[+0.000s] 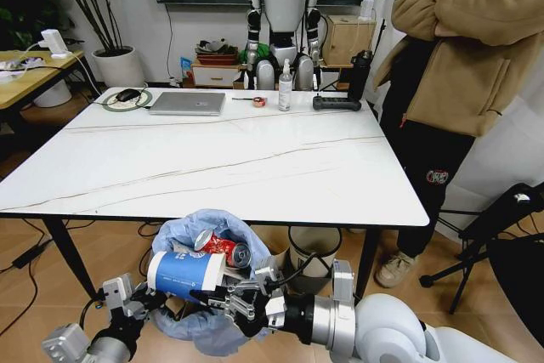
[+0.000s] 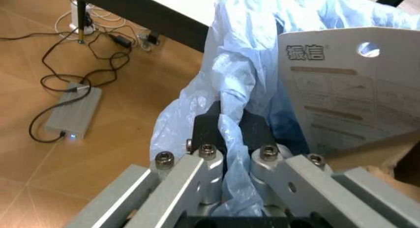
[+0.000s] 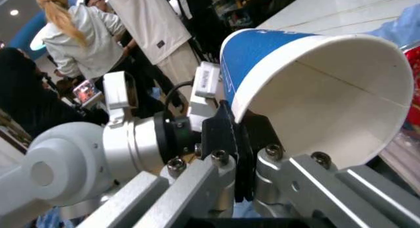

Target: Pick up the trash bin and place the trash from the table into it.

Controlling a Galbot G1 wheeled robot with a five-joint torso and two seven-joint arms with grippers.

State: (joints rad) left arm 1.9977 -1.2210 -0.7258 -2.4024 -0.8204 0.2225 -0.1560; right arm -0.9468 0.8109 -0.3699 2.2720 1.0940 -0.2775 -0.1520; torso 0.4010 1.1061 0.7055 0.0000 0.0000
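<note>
Room: wooden floor, a white humanoid robot standing against the far wall beyond the table.
Table: white marble-look top with thin grey veins and black legs; a silver laptop, a clear spray bottle and a black remote-like device sit along its far edge.
Trash bin: the trash bin, lined with a crinkly light-blue bag, hangs below the table's near edge, just in front of it and off the floor.
Bin contents: a red can lies at the top of the bag; in the left wrist view a printed cardboard piece stands inside the bag.
Left gripper: the left gripper is below the table's near edge, its jaws pinched narrow on the blue bag at the bin's rim.
Right gripper: the right gripper is also below the near edge, over the bin's opening, jaws clamped on the rim of the blue paper cup.
Cup: lies on its side, held over the bin's opening, its white inside empty.
Bystander: a person in a tan jacket stands at the table's right side.
</note>
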